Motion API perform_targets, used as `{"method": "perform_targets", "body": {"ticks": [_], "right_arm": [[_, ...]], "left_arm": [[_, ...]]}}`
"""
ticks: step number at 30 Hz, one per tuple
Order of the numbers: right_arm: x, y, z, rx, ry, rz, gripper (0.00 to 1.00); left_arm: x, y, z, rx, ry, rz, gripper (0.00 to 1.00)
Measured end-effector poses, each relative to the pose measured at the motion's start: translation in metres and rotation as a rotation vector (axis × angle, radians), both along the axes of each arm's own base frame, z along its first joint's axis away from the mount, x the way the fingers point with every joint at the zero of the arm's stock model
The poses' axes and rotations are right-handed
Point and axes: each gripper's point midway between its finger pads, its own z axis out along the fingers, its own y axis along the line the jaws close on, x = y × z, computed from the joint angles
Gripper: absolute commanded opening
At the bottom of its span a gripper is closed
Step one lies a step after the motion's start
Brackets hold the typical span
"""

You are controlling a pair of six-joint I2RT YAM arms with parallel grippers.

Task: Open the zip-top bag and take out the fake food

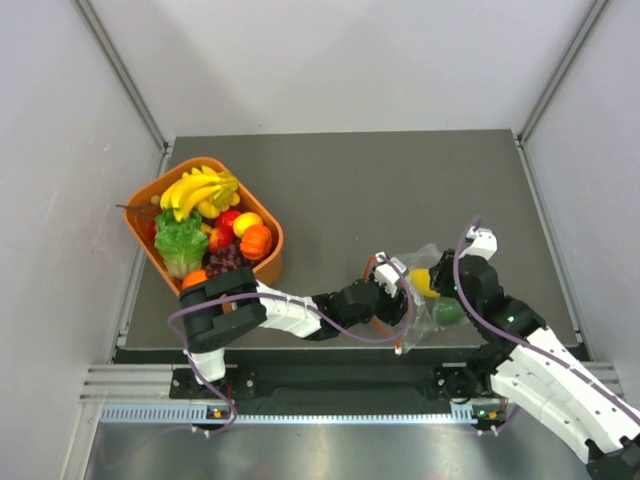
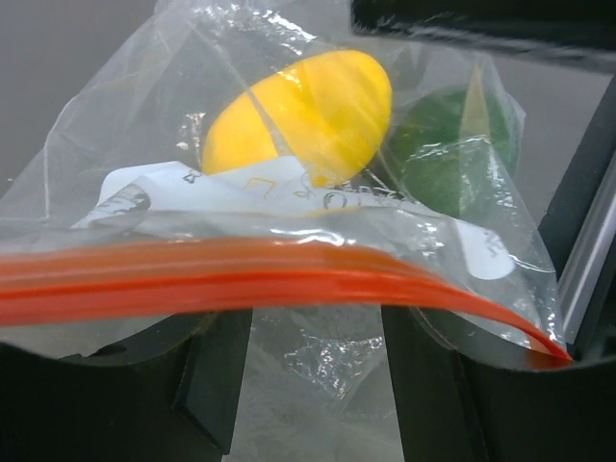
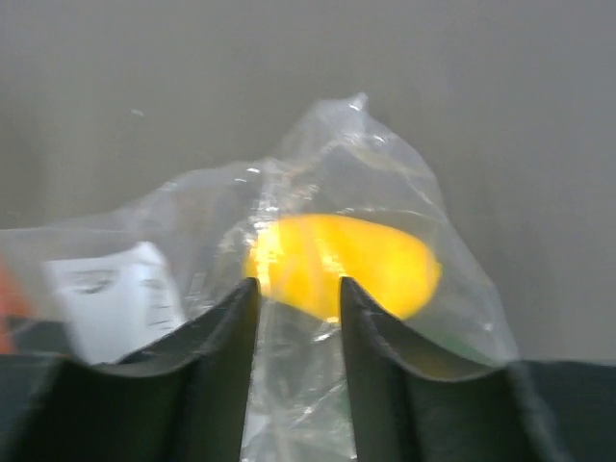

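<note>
Gray tabletop, near edge toward the right corner: the zip-top bag holds fake food, a yellow piece and a dark green fruit. The left end effector stands parted at the orange zip strip. The right end effector is narrow with film between its fingers; whether it grips, cannot tell. An orange basket sits at the left edge.

Beyond zip-top bag, table passable; basket (fruit-heaped) blocks far left.
</note>
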Motion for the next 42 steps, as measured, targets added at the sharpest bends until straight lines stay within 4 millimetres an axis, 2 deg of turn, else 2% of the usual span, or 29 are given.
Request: {"method": "perform_targets", "body": {"ticks": [1, 4, 7, 11, 17, 23, 31, 38, 42], "right_arm": [[0.001, -0.003, -0.01, -0.015, 0.021, -0.012, 0.3], [0.007, -0.015, -0.024, -0.036, 0.041, -0.063, 0.24], [0.016, -0.026, -0.031, -0.035, 0.035, -0.116, 0.24], [0.023, -0.037, -0.054, -0.034, 0.067, -0.155, 0.23], [0.03, -0.03, -0.082, -0.048, 0.155, -0.116, 0.22], [0.032, -0.02, -0.103, -0.07, 0.245, -0.053, 0.22], [0.035, -0.01, -0.106, -0.069, 0.272, 0.003, 0.21], [0.035, -0.005, -0.105, -0.06, 0.269, 0.035, 0.2], [0.035, -0.003, -0.105, -0.054, 0.27, 0.049, 0.2]], "left_arm": [[-0.001, 0.0, 0.0, -0.001, -0.001, -0.006, 0.61], [-0.003, -0.003, 0.002, -0.009, -0.005, -0.026, 0.63], [-0.005, -0.005, 0.004, -0.016, -0.01, -0.046, 0.64], [-0.006, -0.006, 0.006, -0.02, -0.016, -0.064, 0.65], [-0.004, -0.006, 0.005, -0.018, -0.021, -0.072, 0.72], [0.007, -0.01, 0.0, -0.003, -0.032, -0.072, 0.79], [0.026, -0.005, 0.002, 0.014, -0.064, -0.026, 0.82], [0.035, -0.003, -0.006, 0.067, -0.043, 0.027, 0.86], [0.041, -0.007, -0.018, 0.103, -0.034, 0.047, 0.88]]}}
